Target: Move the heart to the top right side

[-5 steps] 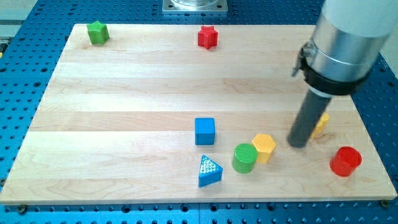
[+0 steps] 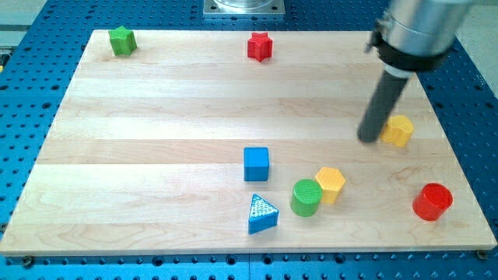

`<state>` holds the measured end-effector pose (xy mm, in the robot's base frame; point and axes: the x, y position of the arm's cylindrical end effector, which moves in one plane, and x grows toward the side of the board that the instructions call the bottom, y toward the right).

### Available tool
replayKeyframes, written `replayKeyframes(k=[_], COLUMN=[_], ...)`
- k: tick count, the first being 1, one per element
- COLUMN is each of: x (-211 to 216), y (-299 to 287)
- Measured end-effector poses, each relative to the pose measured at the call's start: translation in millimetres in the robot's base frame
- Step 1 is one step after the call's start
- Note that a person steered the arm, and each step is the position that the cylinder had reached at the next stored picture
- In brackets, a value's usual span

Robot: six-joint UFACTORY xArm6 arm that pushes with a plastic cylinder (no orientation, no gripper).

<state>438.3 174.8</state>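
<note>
Surface (image 2: 156, 117) of pale wood fills most of the view, resting on a blue perforated base (image 2: 31, 241). No claw is fitted, so none can be called released or clenched — the arm (image 2: 416, 31) ends in a dark rod whose lower end, my tip (image 2: 369, 140), sits on the wood at the view's right.

Largest of the blocks, the red cylinder (image 2: 432, 201) lies below and to the right of my tip, well apart. A blue cube (image 2: 256, 164) stands to its left and a little lower. Below-left, nearer, the green cylinder (image 2: 306, 197) touches a yellow hexagon (image 2: 331, 183); the blue triangle (image 2: 262, 214) sits further left.

The yellow heart (image 2: 399, 131) is just right of my tip, seemingly touching the rod.

Far up-left are the red star (image 2: 260, 47) and the green star (image 2: 121, 40).
</note>
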Motion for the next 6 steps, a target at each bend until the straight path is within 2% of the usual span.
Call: replayKeyframes(k=[1, 2, 4, 6], x=[38, 58, -64, -132], y=[4, 45, 45, 46])
